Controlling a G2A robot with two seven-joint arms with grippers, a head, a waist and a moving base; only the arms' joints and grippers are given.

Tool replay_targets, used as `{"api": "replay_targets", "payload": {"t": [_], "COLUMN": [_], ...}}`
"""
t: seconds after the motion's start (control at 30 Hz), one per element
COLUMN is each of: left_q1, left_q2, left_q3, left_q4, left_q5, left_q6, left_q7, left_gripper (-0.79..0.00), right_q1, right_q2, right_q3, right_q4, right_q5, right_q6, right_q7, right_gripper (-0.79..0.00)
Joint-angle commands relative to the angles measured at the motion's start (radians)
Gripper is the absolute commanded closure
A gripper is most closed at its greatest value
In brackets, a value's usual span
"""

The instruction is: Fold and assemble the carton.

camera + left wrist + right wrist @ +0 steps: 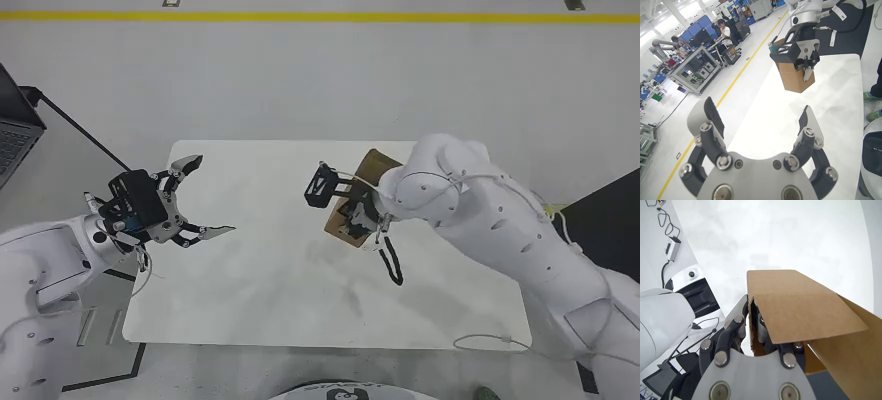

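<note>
A brown carton [365, 200] hangs above the white table [290, 290], held off the surface right of centre. My right gripper [751, 317] is shut on one wall of the carton [797, 306], with one finger outside and one inside the open end; a loose flap lies over the inner finger. In the left wrist view the carton [795, 79] hangs under the right gripper [806, 66], its closed end pointing down. My left gripper [205, 195] is open over the table's left edge, well apart from the carton, its fingers [713, 115] spread wide with nothing between them.
A laptop [15, 130] and a black cable [80, 135] lie off the table at the far left. A yellow floor line [320, 17] runs behind the table. A person's shoes [872, 106] stand beside the table's near side.
</note>
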Motion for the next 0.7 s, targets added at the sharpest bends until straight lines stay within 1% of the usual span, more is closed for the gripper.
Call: {"api": "replay_targets", "payload": {"t": [0.0, 0.17, 0.27, 0.43, 0.53, 0.67], "left_q1": [0.000, 0.000, 0.000, 0.000, 0.000, 0.000], "left_q2": [0.000, 0.000, 0.000, 0.000, 0.000, 0.000], "left_q3": [0.000, 0.000, 0.000, 0.000, 0.000, 0.000], "left_q4": [0.000, 0.000, 0.000, 0.000, 0.000, 0.000], "left_q5": [0.000, 0.000, 0.000, 0.000, 0.000, 0.000], "left_q6": [0.000, 0.000, 0.000, 0.000, 0.000, 0.000], "left_q7": [0.000, 0.000, 0.000, 0.000, 0.000, 0.000], "left_gripper": [-0.785, -0.785, -0.785, -0.785, -0.785, -0.785], "right_q1": [-0.001, -0.001, -0.012, 0.010, 0.021, 0.022], "right_q2": [0.000, 0.000, -0.003, -0.027, -0.044, -0.046], "right_q3": [0.003, 0.003, -0.038, -0.121, -0.158, -0.162], "right_q4": [-0.001, -0.001, 0.006, 0.040, 0.066, 0.071], "right_q5": [0.002, 0.002, -0.063, -0.156, -0.174, -0.175], "right_q6": [0.000, 0.000, -0.039, -0.090, -0.120, -0.123], "right_q7": [0.000, 0.000, -0.009, -0.024, -0.056, -0.059], "right_gripper": [0.000, 0.000, 0.000, 0.000, 0.000, 0.000]}}
